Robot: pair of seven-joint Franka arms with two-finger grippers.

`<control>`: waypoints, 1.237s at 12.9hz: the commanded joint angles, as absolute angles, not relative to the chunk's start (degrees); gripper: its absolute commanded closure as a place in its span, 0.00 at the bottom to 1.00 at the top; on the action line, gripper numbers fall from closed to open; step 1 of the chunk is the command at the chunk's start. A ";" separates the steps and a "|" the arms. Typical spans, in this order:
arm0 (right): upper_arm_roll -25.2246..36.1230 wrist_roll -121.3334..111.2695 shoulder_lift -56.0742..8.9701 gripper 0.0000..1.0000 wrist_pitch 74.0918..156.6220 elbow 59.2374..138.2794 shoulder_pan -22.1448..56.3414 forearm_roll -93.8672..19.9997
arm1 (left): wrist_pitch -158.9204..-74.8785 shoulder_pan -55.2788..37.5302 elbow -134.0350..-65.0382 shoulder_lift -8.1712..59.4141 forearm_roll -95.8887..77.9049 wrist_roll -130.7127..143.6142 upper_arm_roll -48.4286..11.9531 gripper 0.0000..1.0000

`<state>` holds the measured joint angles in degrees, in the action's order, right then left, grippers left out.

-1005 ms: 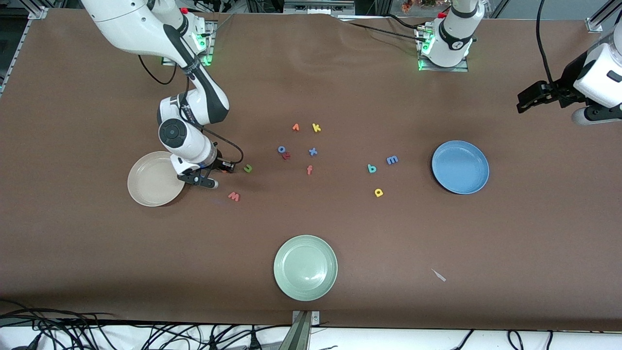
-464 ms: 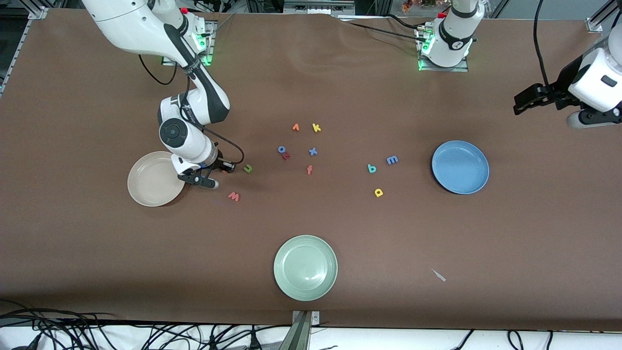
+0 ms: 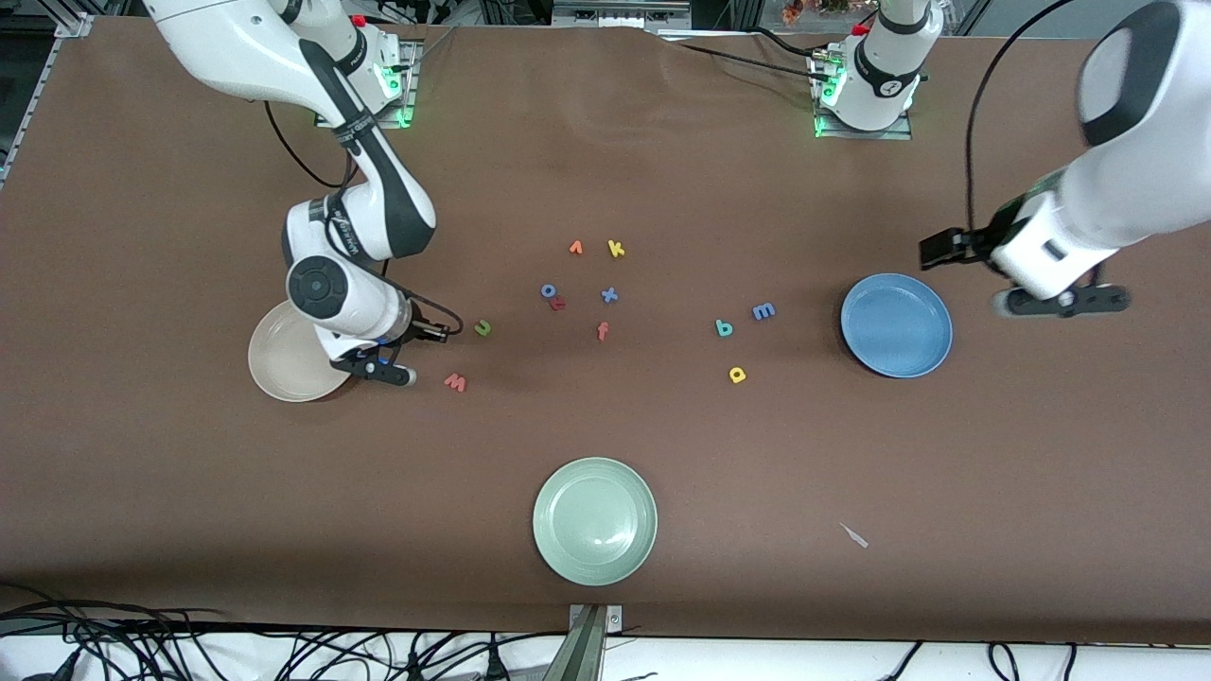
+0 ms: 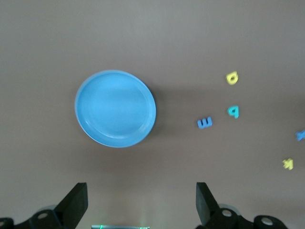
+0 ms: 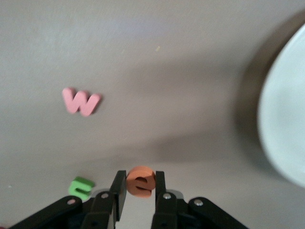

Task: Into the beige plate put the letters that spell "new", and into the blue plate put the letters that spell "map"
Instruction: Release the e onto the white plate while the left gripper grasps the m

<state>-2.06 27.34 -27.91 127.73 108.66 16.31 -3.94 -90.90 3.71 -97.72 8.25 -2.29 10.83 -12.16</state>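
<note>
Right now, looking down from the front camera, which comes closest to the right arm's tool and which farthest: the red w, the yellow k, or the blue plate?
1. The red w, beside the right tool.
2. The yellow k, mid-table, nearer the robots' bases.
3. The blue plate, toward the left arm's end.

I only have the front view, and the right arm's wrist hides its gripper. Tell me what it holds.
Observer: In the right wrist view, the right gripper has its jaws shut on the orange "e".
Operator: Report what is under that letter.
Observer: Bare table. The beige plate lies off to one side and is not yet beneath it.
Operator: Now check the left gripper.
Observer: In the left wrist view, the left gripper has its jaws wide open with nothing between them. It looks down on the blue plate.
</note>
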 commanded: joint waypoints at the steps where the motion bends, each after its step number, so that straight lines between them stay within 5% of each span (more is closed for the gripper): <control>1: 1.74 17.00 -27.95 0.81 124.82 107.84 15.56 -3.52 | -91.93 3.78 -101.68 8.61 -2.02 9.24 -11.69 0.00; 8: 10.98 -1.31 -28.12 0.76 121.46 108.46 15.12 -3.52 | -120.72 0.01 -116.53 12.38 -2.90 13.26 -11.78 0.00; 10: 11.07 -0.27 -28.30 0.00 121.46 108.28 14.68 -4.04 | -126.45 -2.10 -118.64 14.49 -2.90 16.68 -11.87 0.00; 16: 7.75 -0.44 -28.30 0.00 120.67 104.25 16.00 -5.19 | -138.41 -7.02 -123.30 19.85 -2.90 17.31 -12.04 0.00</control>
<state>9.73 0.19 -28.11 122.12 106.46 15.46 -4.27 -134.65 -5.44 -121.64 18.43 -2.29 16.97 -12.21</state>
